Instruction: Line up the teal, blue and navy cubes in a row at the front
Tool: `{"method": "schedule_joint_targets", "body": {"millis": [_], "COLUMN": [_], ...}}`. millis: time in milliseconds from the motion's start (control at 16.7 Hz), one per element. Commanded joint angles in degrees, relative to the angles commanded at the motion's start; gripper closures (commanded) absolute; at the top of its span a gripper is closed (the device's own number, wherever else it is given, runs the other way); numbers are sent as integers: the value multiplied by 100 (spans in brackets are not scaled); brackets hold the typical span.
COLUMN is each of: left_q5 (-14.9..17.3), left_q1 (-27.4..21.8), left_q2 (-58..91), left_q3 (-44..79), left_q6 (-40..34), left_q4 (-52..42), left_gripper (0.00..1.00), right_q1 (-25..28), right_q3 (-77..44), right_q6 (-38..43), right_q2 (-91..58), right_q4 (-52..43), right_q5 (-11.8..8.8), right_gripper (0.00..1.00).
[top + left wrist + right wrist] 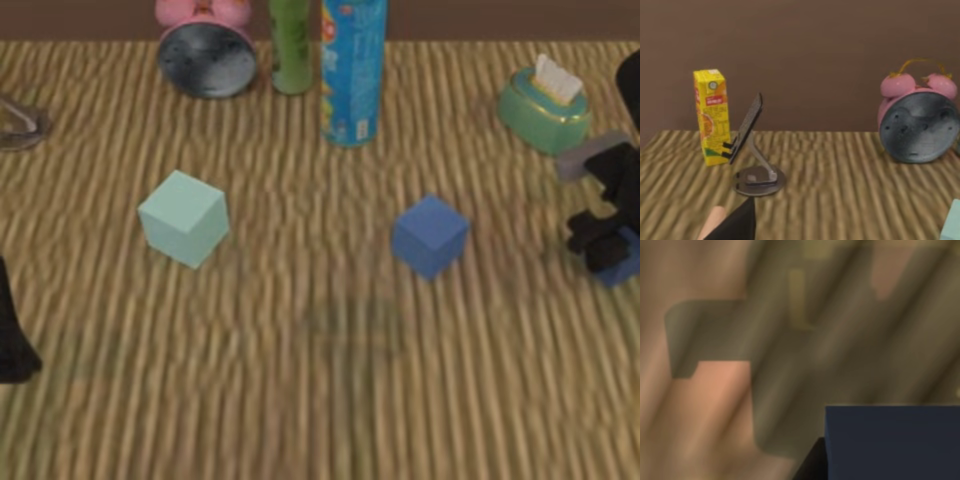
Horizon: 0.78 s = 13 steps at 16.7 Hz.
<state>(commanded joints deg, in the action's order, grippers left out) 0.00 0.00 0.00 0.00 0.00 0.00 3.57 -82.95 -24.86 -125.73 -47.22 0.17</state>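
Nearest me, at the front-left edge of the woven mat table (330, 400), my left gripper (12, 345) sits parked and low; I cannot tell whether it is apart or together. Further in, the teal cube (184, 217) sits left of centre and the blue cube (430, 235) right of centre, well apart from each other, both resting free on the mat. At the right edge my right gripper (600, 240) is down over the navy cube (622, 262), which peeks out just beside the dark fingers; the right wrist view shows that cube's flat navy face close up, but I cannot tell if the fingers are clamped on it or apart. Behind it stands the green tissue holder (545, 108). Along the back edge stand a tall blue can (353, 70), a green bottle (291, 45) and a pink alarm clock (207, 50). The left wrist view adds a yellow juice carton (712, 117) and a phone stand (754, 155) at the back left.
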Motion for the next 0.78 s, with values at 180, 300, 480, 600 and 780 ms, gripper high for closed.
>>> {"method": "schedule_joint_targets", "body": {"millis": [180, 300, 480, 600, 780], "left_q5": [0, 0, 0, 0, 0], "left_q1": [0, 0, 0, 0, 0], "left_q2": [0, 0, 0, 0, 0], "left_q3": [0, 0, 0, 0, 0], "left_q6": [0, 0, 0, 0, 0], "left_q4": [0, 0, 0, 0, 0], "left_gripper": [0, 0, 0, 0, 0], "right_q1": [12, 20, 33, 43, 44], "right_q3": [-137, -364, -753, -903, -915], "right_q6": [35, 35, 38, 38, 39], "right_q2": [226, 347, 583, 708, 723], "right_q4": [-202, -546, -1258, -1473, -1490], "right_q5": [-70, -74, -75, -73, -73], "right_gripper": [100, 100, 100, 100, 100]}}
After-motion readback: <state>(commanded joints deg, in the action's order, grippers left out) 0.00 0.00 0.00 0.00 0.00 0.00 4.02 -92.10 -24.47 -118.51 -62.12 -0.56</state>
